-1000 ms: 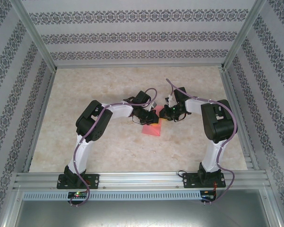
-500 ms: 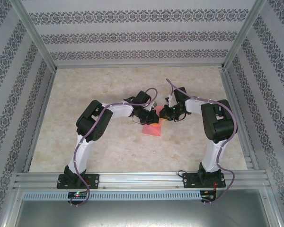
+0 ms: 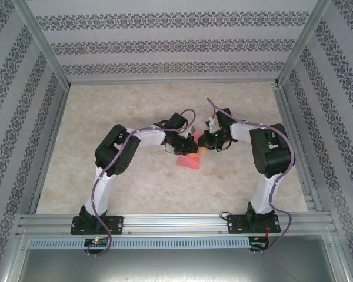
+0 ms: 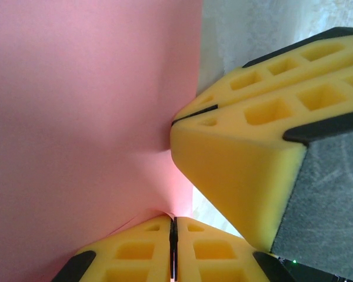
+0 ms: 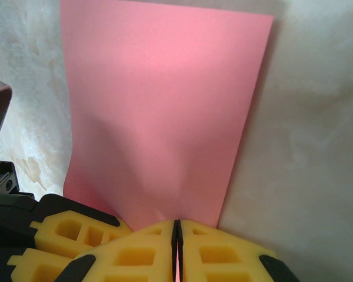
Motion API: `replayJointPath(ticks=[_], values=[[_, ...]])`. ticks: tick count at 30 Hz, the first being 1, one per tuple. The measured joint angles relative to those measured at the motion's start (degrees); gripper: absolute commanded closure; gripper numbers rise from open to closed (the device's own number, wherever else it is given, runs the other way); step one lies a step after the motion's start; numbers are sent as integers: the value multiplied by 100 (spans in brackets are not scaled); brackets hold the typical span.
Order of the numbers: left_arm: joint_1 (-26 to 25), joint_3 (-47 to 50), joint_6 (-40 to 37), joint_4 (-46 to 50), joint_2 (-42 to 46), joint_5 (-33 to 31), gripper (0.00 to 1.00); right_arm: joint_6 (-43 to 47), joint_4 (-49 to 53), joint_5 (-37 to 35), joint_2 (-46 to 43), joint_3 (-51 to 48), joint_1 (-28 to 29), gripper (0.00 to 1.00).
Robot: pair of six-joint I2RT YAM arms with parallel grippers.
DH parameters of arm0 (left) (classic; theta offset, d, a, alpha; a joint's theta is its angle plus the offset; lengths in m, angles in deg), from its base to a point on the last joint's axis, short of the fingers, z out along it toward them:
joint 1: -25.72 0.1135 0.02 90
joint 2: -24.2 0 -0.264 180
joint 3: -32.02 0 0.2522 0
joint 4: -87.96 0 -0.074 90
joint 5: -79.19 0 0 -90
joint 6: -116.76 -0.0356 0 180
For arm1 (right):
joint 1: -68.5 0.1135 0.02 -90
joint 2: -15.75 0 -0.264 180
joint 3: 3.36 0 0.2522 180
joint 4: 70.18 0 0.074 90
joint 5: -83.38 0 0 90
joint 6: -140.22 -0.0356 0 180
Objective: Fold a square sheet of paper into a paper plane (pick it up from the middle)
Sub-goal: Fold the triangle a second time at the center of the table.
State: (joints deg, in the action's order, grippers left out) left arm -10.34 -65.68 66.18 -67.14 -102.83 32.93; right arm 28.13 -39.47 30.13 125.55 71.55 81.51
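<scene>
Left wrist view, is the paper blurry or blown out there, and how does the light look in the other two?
Left wrist: the pink sheet of paper is out of focus, with a bright glow by the left gripper. Right wrist: sharper, a faint shadow along its right edge. Top external: even light, no glare.

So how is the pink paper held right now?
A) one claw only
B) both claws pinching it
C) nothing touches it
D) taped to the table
B: the left gripper and the right gripper are each shut on the edge of the paper, close together.
</scene>
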Motion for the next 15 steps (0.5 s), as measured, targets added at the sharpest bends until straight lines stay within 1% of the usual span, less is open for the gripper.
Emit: replayJointPath(ticks=[12, 15], values=[[4, 0, 0, -44, -15, 63, 86, -2, 0, -4, 0, 0, -2, 88], [4, 0, 0, -61, -24, 87, 84, -2, 0, -4, 2, 0, -2, 88]])
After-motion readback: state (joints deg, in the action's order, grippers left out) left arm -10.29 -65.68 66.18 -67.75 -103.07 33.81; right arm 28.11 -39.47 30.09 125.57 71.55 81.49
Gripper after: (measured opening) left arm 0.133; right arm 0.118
